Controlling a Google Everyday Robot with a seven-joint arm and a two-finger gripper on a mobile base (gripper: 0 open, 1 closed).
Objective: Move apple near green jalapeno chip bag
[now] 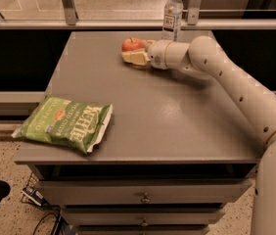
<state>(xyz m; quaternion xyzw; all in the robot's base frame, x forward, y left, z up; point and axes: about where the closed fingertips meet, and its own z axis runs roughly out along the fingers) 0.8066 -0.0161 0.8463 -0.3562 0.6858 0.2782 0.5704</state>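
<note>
**Claw at the apple, bag well off at the front corner: the carry is all ahead**

The apple (132, 43) sits in the upper middle of the frame, on the far part of the counter (177, 116). The water bottle (172, 13) stands just to its right, by the back edge.

My claw (137, 57) is right there with the apple, reaching in from the right and low against its near side, touching it or as good as. I cannot tell from here whether I'm clenched on the apple or only laid up against it. It looks to me to be resting on the counter, not lifted.

Down in the lower left lies the green jalapeno chip bag (64, 123), flat on the near left corner of the counter with its left end poking out past the edge. The apple and the bag are well apart, with a long diagonal of grey top between them.

By my reckoning the reach is done and the grasp is in doubt. The rest is not yet begun: lift, carry toward the lower left, and set the apple down close beside the bag without landing on it.
</note>
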